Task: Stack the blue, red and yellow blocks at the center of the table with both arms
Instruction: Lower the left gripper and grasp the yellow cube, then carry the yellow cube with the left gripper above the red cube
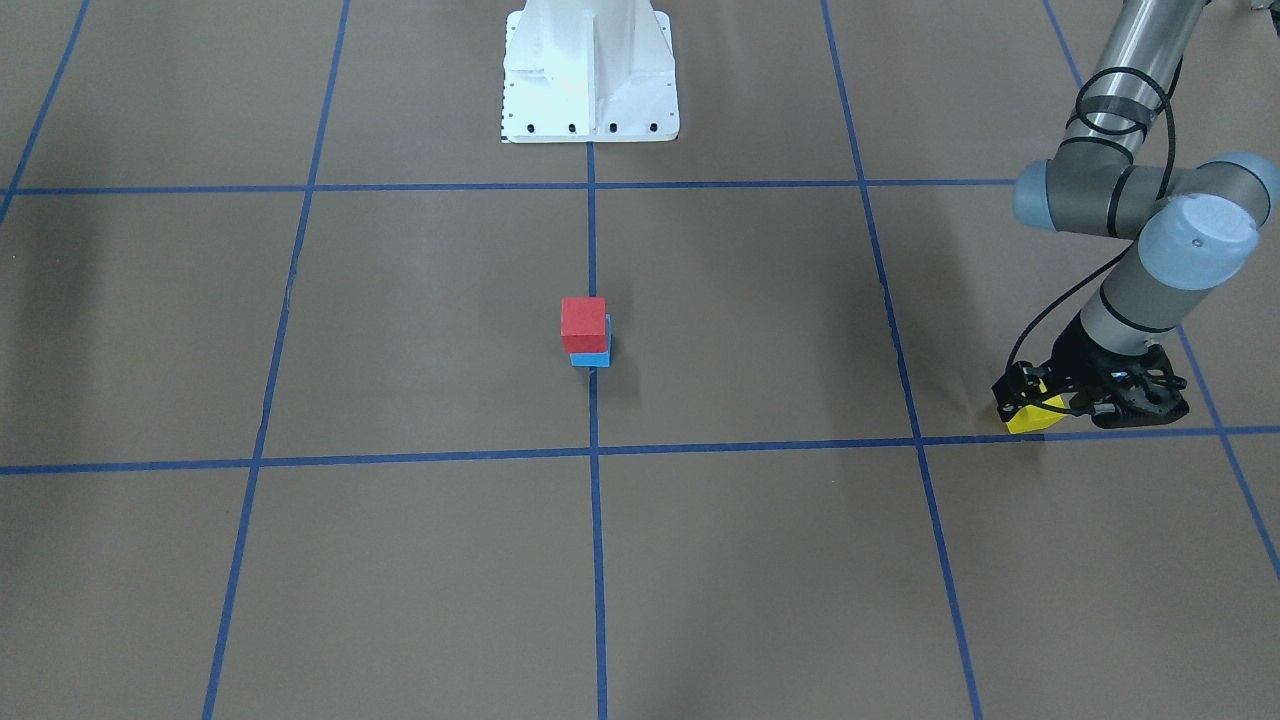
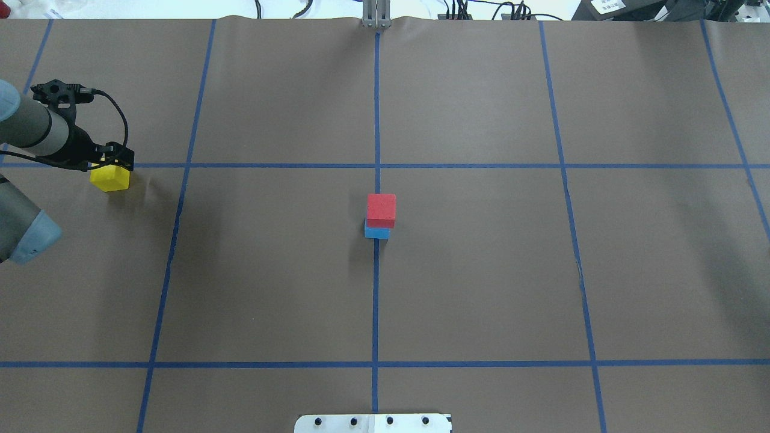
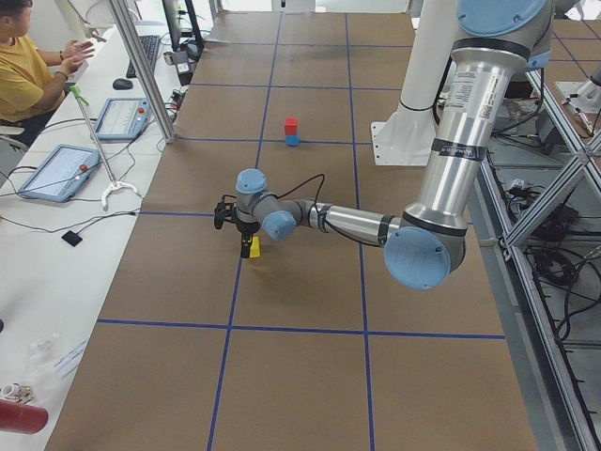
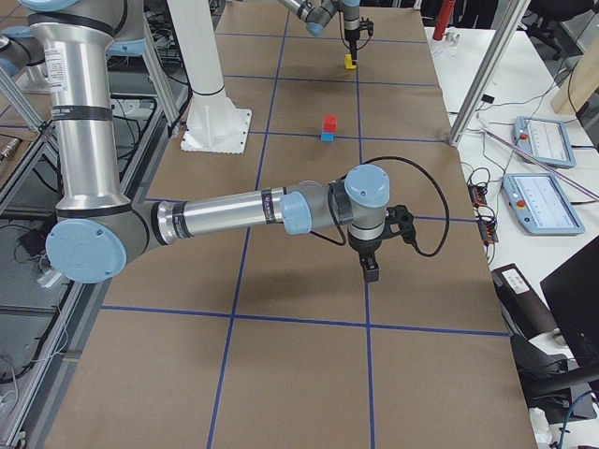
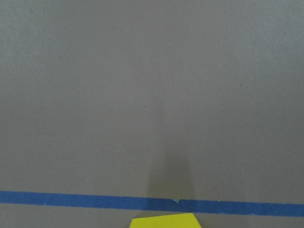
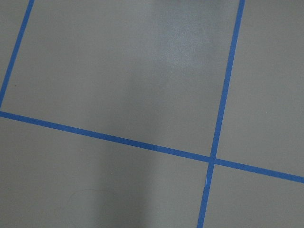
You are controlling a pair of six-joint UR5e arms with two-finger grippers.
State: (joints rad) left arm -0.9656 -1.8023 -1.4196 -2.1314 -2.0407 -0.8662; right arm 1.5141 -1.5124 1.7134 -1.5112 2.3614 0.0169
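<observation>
Gripper [image 1: 1035,400] of left arm sits over yellow block [image 1: 1030,421].

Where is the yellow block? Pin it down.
In the overhead view the yellow block is at the far left, under the left gripper and beside a blue tape line, far from the red block stacked on the blue block.

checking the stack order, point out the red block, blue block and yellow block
red block [image 2: 381,208], overhead exterior view, middle of its top face
blue block [image 2: 376,233], overhead exterior view, exposed strip under the red block
yellow block [image 2: 110,179], overhead exterior view, middle of its visible part
</observation>
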